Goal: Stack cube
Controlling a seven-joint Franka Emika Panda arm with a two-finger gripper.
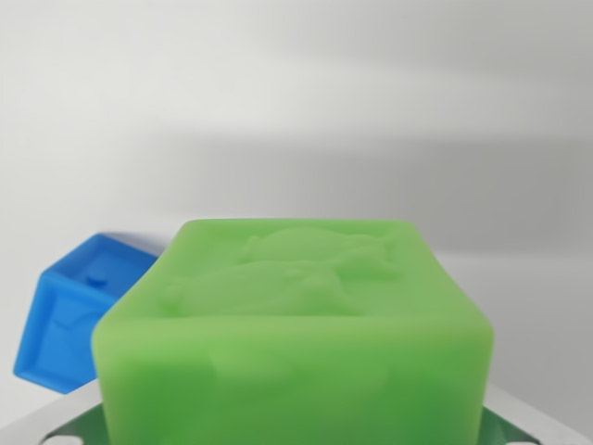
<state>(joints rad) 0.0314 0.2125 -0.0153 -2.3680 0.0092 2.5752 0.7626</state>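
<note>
The green cube [296, 343] is seen very close, low in the wrist view. The blue cube [79, 315] sits behind it at the wrist view's left. The gripper is closed on the green cube. Probably the green cube must be carried over the blue one.

- Bright, even, soft light; white surface [306, 83] near washed out.
- Wide faint shadow band across the background, beyond green cube [296, 334].
- Green cube close-up, soft-focus, edges glowing.
- Blue cube [69, 315] slightly blurred.
- No hard glare.
</note>
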